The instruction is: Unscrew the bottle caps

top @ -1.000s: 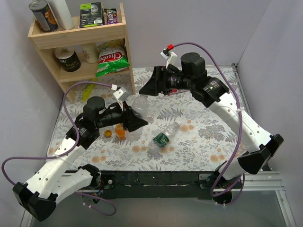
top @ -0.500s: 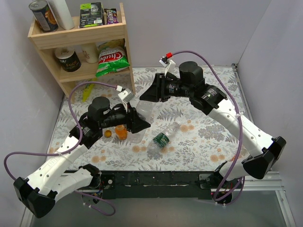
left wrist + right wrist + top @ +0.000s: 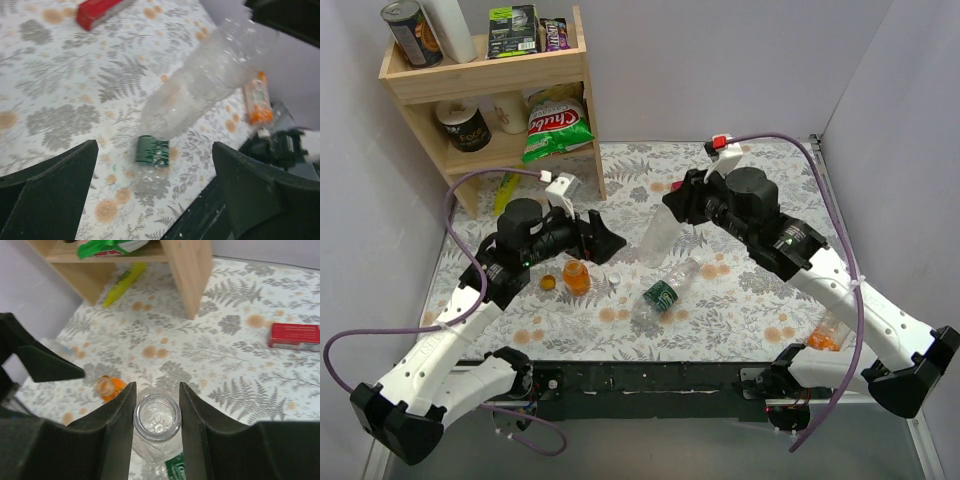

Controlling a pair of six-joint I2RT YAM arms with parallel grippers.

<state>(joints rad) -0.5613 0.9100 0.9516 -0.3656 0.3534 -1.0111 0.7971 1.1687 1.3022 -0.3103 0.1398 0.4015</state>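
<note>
Caps, seen from above: an orange cap (image 3: 549, 283) lies at 9 o'clock of the open short orange bottle (image 3: 576, 277), and a white cap (image 3: 616, 277) at its 3 o'clock, with bare table (image 3: 750, 295) around both. The right claw (image 3: 675, 207) is closed on the neck of the empty clear bottle (image 3: 658, 238), held tilted. The left claw (image 3: 605, 240) gapes, holding nothing. The green-labelled bottle (image 3: 665, 290) lies flat at 6 o'clock of the clear one. The slim bottle (image 3: 830, 335) lies by the table's 4 o'clock edge.

Left wrist: the fingers (image 3: 50, 195) are spread wide with nothing gripped, and a red box (image 3: 97, 10) sits at 11 o'clock.

Right wrist: the clear bottle's mouth is uncapped, pinched between the fingers.
</note>
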